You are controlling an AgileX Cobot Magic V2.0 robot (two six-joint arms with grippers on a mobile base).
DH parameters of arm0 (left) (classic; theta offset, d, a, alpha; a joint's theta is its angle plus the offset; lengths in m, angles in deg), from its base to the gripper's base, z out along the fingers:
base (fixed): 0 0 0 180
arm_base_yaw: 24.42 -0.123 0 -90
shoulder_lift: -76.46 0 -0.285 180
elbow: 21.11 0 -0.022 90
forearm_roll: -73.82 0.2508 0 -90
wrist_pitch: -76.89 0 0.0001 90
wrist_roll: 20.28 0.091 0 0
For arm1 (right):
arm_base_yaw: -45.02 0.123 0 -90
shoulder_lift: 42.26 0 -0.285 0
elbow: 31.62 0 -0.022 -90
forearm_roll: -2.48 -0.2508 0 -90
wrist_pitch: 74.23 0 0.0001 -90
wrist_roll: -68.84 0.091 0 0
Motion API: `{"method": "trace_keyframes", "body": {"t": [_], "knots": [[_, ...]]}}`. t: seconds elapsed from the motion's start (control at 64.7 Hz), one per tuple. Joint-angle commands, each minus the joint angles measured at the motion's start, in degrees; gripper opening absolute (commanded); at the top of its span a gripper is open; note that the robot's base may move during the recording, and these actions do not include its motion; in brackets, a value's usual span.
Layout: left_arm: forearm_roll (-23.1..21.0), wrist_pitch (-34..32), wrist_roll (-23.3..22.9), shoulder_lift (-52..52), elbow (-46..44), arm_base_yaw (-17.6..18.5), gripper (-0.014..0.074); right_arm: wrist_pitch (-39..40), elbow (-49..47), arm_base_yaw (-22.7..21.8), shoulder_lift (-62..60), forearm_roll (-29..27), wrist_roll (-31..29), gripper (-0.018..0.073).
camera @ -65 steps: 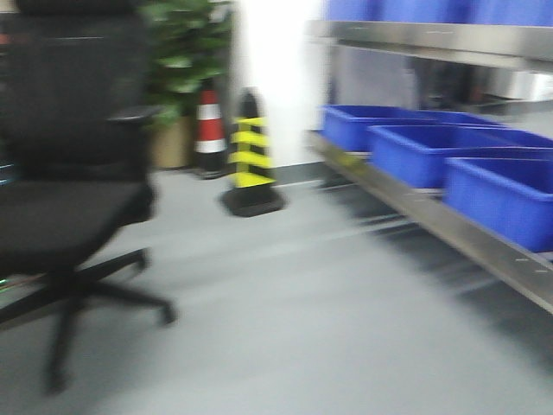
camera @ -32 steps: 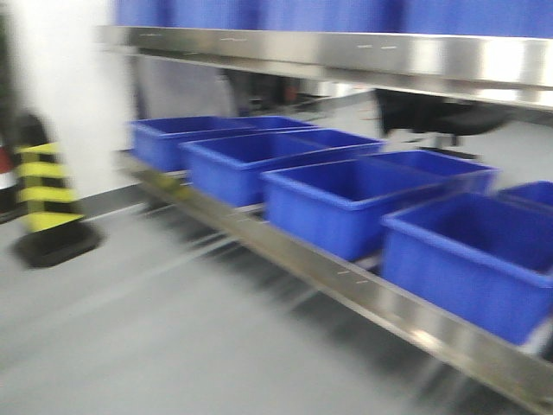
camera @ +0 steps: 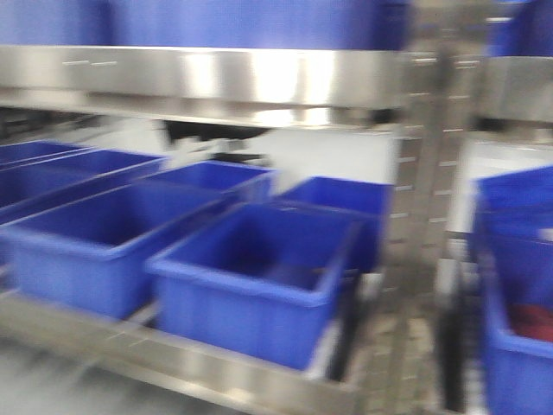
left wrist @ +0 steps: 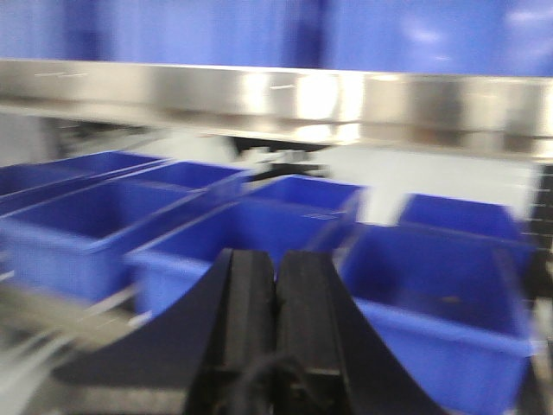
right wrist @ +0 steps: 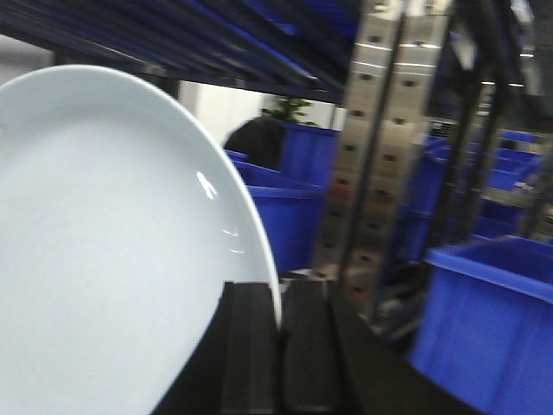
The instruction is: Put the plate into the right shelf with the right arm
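The white round plate (right wrist: 104,259) fills the left half of the right wrist view, standing on edge. My right gripper (right wrist: 281,290) is shut on its rim, one black finger on each face. The right shelf (camera: 216,76) is a shiny steel rack with a broad front rail, spanning the front view at close range. Its perforated uprights (camera: 423,173) also show just behind the plate (right wrist: 380,130). My left gripper (left wrist: 276,259) is shut with nothing in it, facing the rack's lower level. All views are motion-blurred.
Several blue plastic bins (camera: 251,268) sit in a row on the lower rack level (camera: 173,363), seen too from the left wrist (left wrist: 441,294) and right wrist (right wrist: 492,311). Right of the uprights, another bin holds something red (camera: 531,322). More blue bins stand on the upper level.
The front view has swung right: the office chair, plant and traffic cones have left the frame. The steel rack and blue bins now fill it, much closer.
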Motion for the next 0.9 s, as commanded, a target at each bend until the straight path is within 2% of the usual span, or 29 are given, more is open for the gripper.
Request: {"method": "trace_keyframes", "body": {"t": [0.0,0.88], "knots": [[-0.1,-5.1,-0.1,0.4,0.4,-0.2,-0.0047,5.2,-1.6,-0.1,1.0,1.3,-0.2,0.0053],[-0.1,-5.1,-0.1,0.4,0.4,-0.1,-0.0047,5.3,-1.6,-0.1,1.0,1.3,-0.2,0.0053]]}}
